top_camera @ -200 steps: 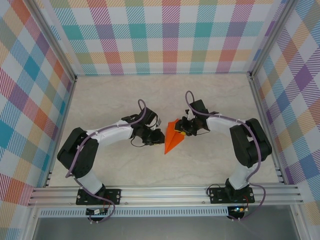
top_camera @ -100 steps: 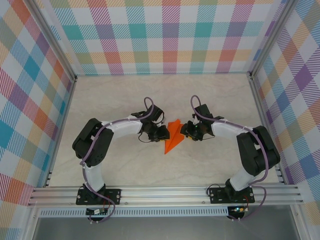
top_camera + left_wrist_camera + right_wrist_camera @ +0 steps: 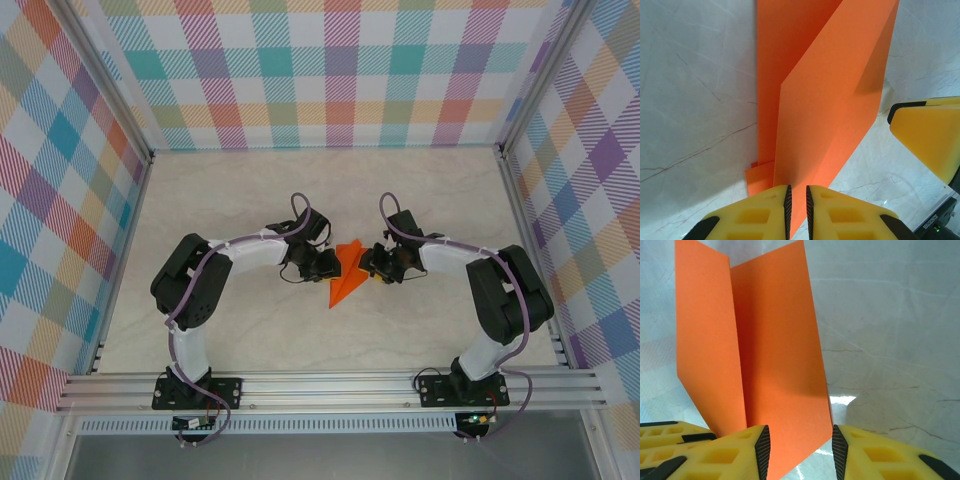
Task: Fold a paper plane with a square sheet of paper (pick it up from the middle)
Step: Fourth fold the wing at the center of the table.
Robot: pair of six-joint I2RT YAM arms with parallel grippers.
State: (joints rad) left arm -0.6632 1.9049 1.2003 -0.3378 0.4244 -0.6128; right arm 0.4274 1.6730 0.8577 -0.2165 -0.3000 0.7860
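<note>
The orange paper plane (image 3: 345, 280) is a pointed, folded dart on the table between both grippers, its tip toward the near left. My left gripper (image 3: 331, 266) is at its left side. In the left wrist view, the left gripper (image 3: 797, 195) has its jaws almost together on the edge of a raised flap of the plane (image 3: 825, 100). My right gripper (image 3: 367, 266) is at the plane's right side. In the right wrist view, the right gripper (image 3: 799, 440) is open, its jaws either side of a standing flap (image 3: 775, 350) without pinching it. A right finger (image 3: 930, 135) shows beyond the paper.
The pale marble tabletop (image 3: 250, 200) is walled by checked panels at the back and sides, with an aluminium rail (image 3: 330, 388) along the near edge. Both arms bend inward toward the middle.
The left arm has drawn in closer to the plane, the right has backed off a little, and the left elbow has swung inward. The right jaws have widened a little. The plane has stayed nearly in place.
</note>
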